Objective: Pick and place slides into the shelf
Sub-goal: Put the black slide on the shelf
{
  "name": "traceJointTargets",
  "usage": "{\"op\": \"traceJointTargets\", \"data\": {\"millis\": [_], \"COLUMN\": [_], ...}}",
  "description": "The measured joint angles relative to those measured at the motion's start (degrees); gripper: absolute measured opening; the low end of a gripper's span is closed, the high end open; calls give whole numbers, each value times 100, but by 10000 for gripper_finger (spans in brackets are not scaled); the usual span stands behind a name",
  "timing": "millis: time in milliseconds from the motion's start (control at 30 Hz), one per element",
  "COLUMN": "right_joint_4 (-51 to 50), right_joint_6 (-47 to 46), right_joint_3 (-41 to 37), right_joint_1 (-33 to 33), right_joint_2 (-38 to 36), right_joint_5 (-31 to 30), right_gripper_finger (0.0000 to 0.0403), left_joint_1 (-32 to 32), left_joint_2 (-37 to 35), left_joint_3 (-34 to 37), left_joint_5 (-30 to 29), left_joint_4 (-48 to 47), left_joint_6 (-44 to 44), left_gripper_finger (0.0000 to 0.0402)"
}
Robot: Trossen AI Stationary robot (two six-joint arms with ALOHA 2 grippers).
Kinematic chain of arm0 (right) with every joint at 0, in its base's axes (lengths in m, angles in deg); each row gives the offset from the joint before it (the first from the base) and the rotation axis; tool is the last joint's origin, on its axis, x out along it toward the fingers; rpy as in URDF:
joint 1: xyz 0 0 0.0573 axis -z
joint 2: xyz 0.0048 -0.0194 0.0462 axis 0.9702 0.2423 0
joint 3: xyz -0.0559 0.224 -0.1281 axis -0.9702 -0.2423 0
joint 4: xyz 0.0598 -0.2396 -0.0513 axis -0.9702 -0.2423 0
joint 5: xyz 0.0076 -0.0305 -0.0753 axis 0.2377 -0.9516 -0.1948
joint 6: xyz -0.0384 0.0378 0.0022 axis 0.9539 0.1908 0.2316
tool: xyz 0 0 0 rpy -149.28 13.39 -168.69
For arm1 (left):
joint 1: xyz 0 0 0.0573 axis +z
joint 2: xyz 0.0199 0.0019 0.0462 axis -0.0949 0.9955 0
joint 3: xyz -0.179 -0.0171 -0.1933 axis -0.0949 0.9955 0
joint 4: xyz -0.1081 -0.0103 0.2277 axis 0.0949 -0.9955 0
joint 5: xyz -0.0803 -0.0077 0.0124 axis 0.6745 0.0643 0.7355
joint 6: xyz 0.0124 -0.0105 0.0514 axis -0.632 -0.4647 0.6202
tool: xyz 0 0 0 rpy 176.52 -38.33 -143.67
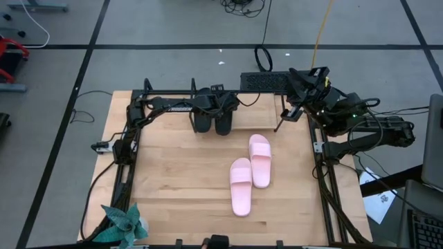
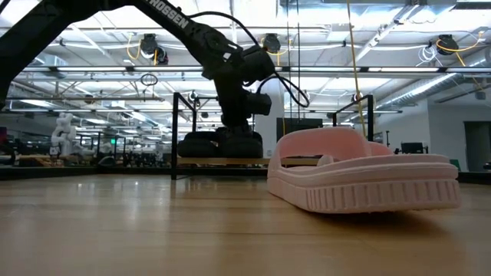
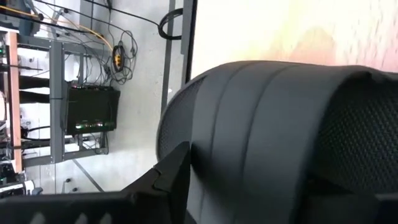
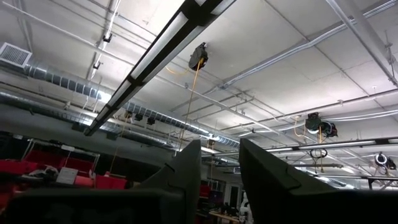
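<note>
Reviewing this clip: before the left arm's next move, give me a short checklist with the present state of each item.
1. Black slides at the far edge of the table: ok, they lie side by side there.
2. Black slides resting on the shelf: ok in the low view, both sit on its board.
3. Left gripper free of the black slides: cannot tell; it sits right over them and its wrist view is filled by a black strap.
4. Pink slides waiting for pickup: ok, both lie mid-table, touching, soles down.
5. Right gripper clear of the work: ok, parked at the far right corner, pointing at the ceiling, holding nothing.
</note>
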Motion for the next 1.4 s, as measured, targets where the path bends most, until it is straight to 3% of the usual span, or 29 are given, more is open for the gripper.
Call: {"op": "traceJointTargets", "data": {"millis": [467, 1400], "right_joint_4": [-11, -11], "right_joint_6": [-15, -107], "right_joint_3": [0, 0], "right_joint_1": [0, 0], "right_joint_2": [0, 0], "right_joint_5": [0, 2], "right_gripper_finger": [98, 98], "left_joint_1": [-184, 210], "left_joint_2": [-2, -11], "left_joint_3": [-4, -11], "left_joint_5": [-45, -76], "left_joint_4": [42, 199], "left_joint_6": [9, 275], "left_gripper_finger": [150, 150]}}
